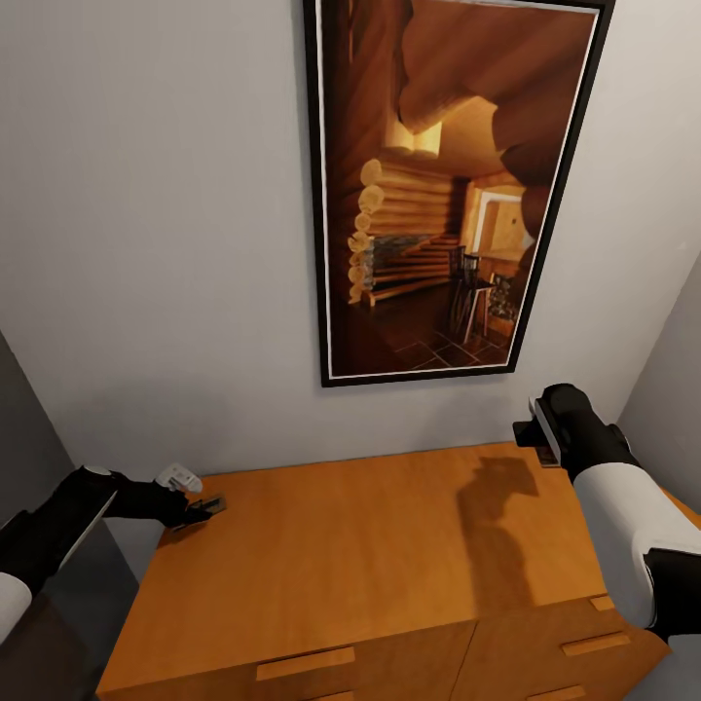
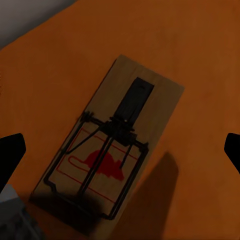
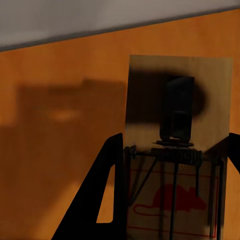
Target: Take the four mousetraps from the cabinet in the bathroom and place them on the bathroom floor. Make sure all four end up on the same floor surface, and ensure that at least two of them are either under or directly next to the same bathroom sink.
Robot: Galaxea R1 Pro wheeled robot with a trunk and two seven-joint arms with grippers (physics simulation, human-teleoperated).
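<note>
A: So, where did the robot stand?

B: It faced a low orange-brown cabinet [image 1: 341, 555] set against a grey wall, with a framed picture of a log cabin interior [image 1: 443, 185] hanging above it. Bar handles showed on the drawer fronts along the near edge.

A: And the left gripper [image 1: 204, 508]?

B: It hovered over the cabinet top's far left corner. In the left wrist view a mousetrap [image 2: 112, 150] lay flat on the wood, a red mouse printed under its black wire frame. The two fingertips [image 2: 10, 157] stood wide apart, one on either side of the trap, touching nothing.

A: The right gripper [image 1: 534, 428]?

B: It was raised above the cabinet's right rear part, casting a shadow on the top. The right wrist view showed a second mousetrap [image 3: 177, 150] upright between the dark fingers [image 3: 100, 195], pinched at its edges and lifted clear of the wood.
</note>
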